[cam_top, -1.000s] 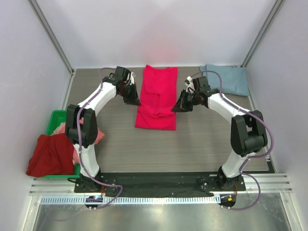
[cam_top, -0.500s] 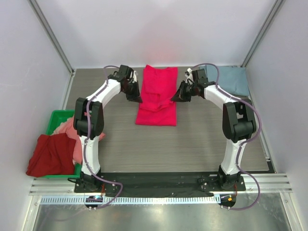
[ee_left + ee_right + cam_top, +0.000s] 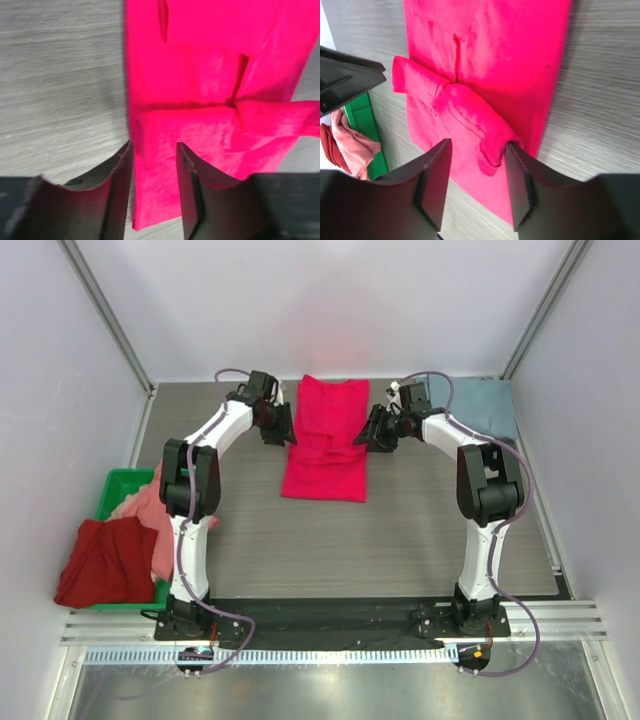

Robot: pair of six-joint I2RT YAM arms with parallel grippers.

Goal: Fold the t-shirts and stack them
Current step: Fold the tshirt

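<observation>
A bright crimson-pink t-shirt lies flat as a long strip at the back middle of the table, both sleeves folded across its middle. My left gripper stands open at its left edge; in the left wrist view the shirt edge lies loose between the gripper's jaws. My right gripper is open at the right edge, with a folded sleeve end resting against one finger of the gripper. A dusty blue-grey t-shirt lies folded at the back right. A dark red t-shirt and a salmon pink one are heaped at the left.
A green plastic bin sits at the table's left edge under the heaped shirts, and shows in the right wrist view as the bin. White walls and metal posts close in the back and sides. Bare wood-grain table lies in front of the pink shirt.
Both grippers moved toward the back along the pink shirt's edges, carrying the cloth with them, then went from shut to open and let go of the cloth.
</observation>
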